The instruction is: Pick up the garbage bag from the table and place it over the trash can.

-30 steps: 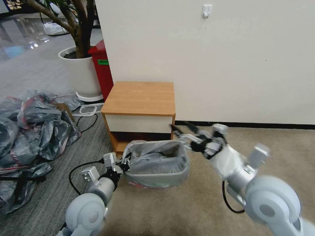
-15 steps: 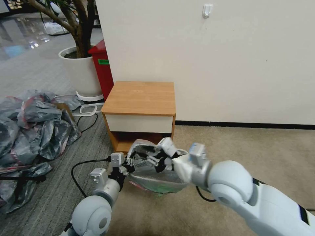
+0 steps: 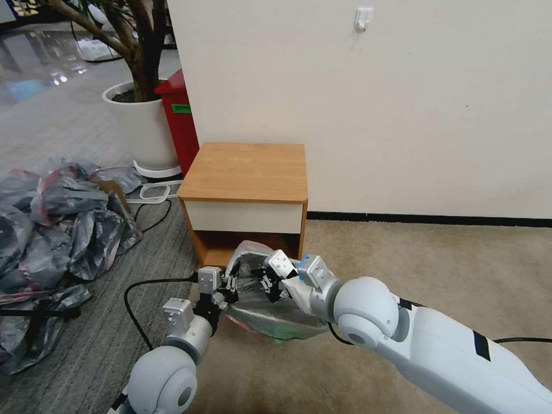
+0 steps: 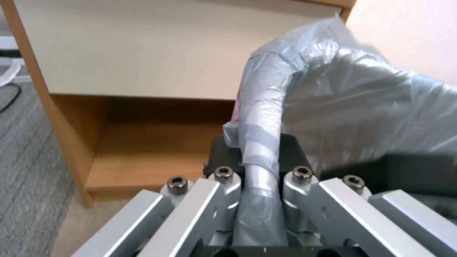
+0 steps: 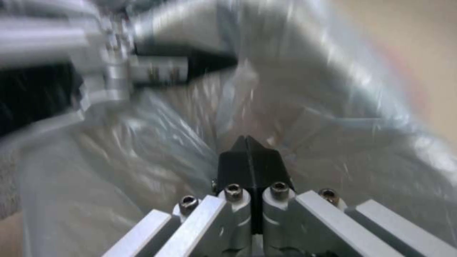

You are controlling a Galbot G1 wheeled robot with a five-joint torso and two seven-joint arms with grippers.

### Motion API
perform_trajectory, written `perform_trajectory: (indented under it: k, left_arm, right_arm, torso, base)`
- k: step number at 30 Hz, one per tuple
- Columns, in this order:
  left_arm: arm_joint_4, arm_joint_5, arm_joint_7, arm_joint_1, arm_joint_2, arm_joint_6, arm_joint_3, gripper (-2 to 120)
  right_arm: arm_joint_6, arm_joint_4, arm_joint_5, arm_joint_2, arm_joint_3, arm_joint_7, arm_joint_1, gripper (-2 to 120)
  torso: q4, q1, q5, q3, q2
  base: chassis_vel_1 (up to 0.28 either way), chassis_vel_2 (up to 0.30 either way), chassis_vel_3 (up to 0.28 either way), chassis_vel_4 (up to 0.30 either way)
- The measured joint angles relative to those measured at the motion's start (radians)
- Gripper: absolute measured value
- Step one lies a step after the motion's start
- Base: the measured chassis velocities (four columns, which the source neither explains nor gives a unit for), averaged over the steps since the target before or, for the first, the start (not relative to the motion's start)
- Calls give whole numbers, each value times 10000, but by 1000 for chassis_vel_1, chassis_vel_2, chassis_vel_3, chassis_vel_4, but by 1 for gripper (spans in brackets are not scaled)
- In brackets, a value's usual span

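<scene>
The left tool (image 3: 231, 283) clenches the garbage bag's (image 3: 270, 316) rolled rim at the trash can's left edge, near the wooden surface (image 3: 246, 171). The right tool (image 3: 268, 280), fingers pressed together with nothing visibly between them, reaches inside the bag.

one wooden nightstand (image 3: 244, 172), one bagged trash can (image 3: 276, 313), one red bin (image 3: 179, 118), one white planter (image 3: 141, 123), one heap of grey bags (image 3: 54, 224), two grippers, left (image 3: 229, 286) and right (image 3: 270, 284)
</scene>
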Motion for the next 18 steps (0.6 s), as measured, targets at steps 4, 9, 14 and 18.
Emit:
perform_trajectory:
  k: [4, 9, 14, 18]
  left_arm:
    - [-84, 104, 98, 23, 6, -27, -27, 7]
    - [-244, 139, 133, 121, -23, -46, -34, 7]
    - [-466, 129, 165, 346, -70, -47, -39, 7]
    - [-469, 96, 167, 322, -96, -46, -20, 7]
  right_arm:
    - [8, -111, 7, -148, -468, 29, 257, 0]
    - [15, -291, -7, -310, -1043, 68, 668, 0]
    - [24, -828, -344, -295, -1388, 16, 1082, 0]
    - [28, -1034, -527, -316, -1772, -35, 1327, 0]
  torso:
    - [0, 0, 1, 0, 0]
    - [0, 0, 0, 0, 0]
    - [0, 0, 1, 0, 1]
    - [0, 0, 1, 0, 1]
  base:
    - [0, 0, 0, 0]
    - [0, 0, 0, 0]
    - [0, 0, 0, 0]
    - [0, 0, 0, 0]
